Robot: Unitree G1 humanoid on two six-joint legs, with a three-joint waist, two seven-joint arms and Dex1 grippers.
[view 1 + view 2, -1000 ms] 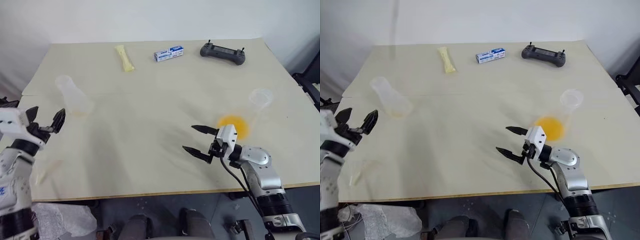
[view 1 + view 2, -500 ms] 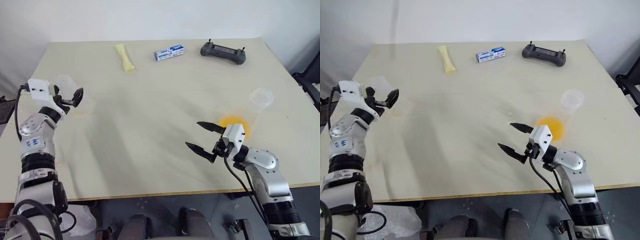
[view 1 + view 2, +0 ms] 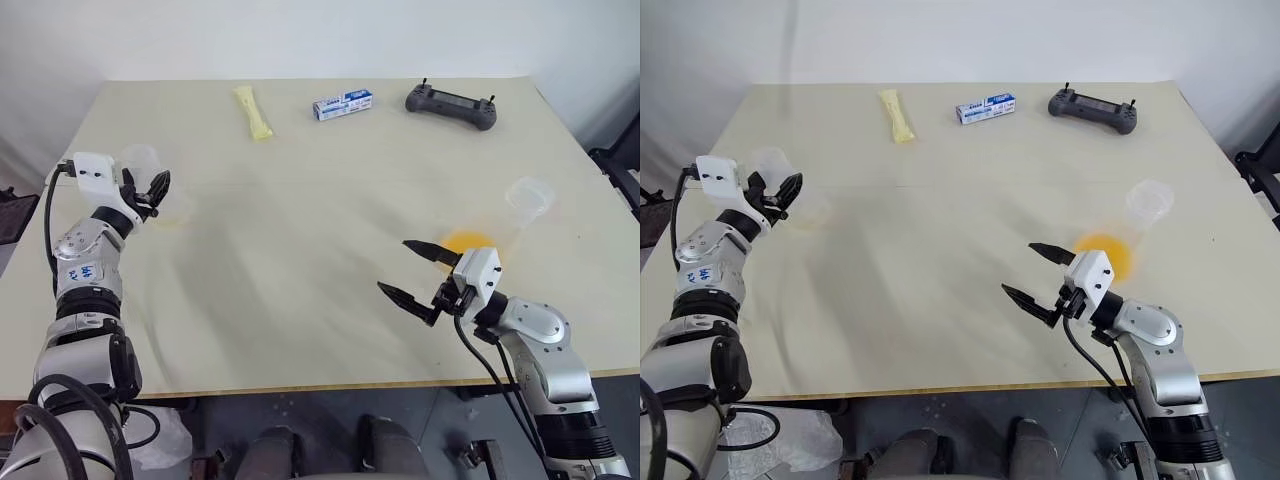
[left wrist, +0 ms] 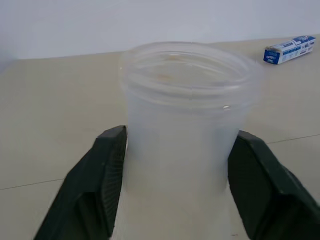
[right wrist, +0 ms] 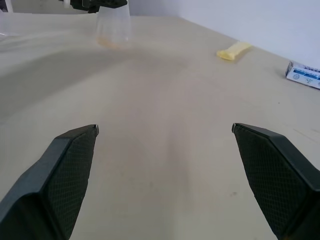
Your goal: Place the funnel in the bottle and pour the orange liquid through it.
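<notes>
the left gripper (image 4: 172,185) closes its two black fingers (image 4: 100,175) on the neck of the bottle (image 4: 187,125), a clear flask standing upright near the table's (image 3: 300,200) left edge. the right gripper (image 3: 418,274) hovers with jaws spread wide and empty, just left of the orange liquid (image 3: 468,243), which sits in a clear vessel (image 3: 527,198) near the right edge.

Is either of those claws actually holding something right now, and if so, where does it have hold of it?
The left gripper has its fingers on either side of the bottle at its neck, just below the mouth; a firm grip cannot be told. The right gripper stands open, holding nothing.
</notes>
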